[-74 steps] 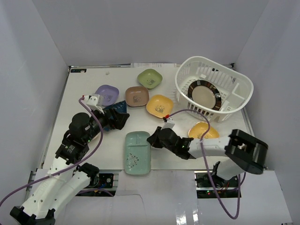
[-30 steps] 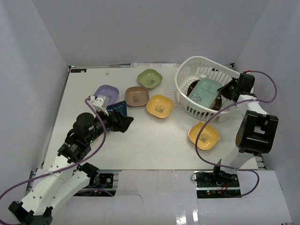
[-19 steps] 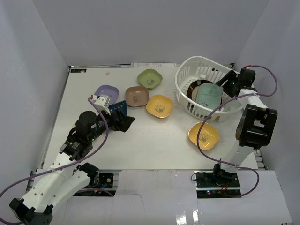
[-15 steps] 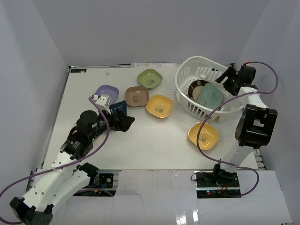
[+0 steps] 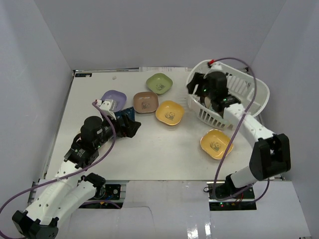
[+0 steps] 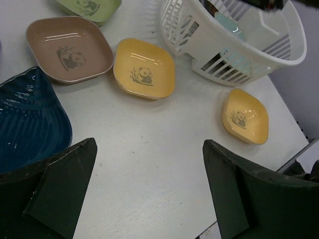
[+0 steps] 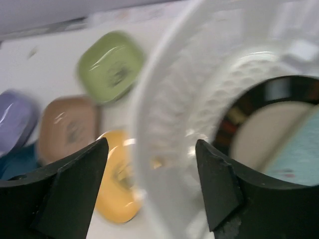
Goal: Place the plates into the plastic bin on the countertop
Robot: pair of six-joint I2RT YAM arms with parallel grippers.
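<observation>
Right pincer point(image 5: 198, 85) apart, empty — over the bin point(image 5: 260, 101) rim; tray point(image 7: 299, 155) inside. Left pincer point(image 6: 149, 149) apart over the tabletop point(image 6: 149, 124).

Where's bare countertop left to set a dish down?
Widest: near strip between left end effector and orange dish. Also the far-left corner behind the lavender dish. Crowded: gap between yellow dish and plastic bin.

i see pale grey wall panels point(image 5: 159, 30) closing the back and both sides of a flat white tabletop point(image 5: 149, 144), all evenly lit.
</observation>
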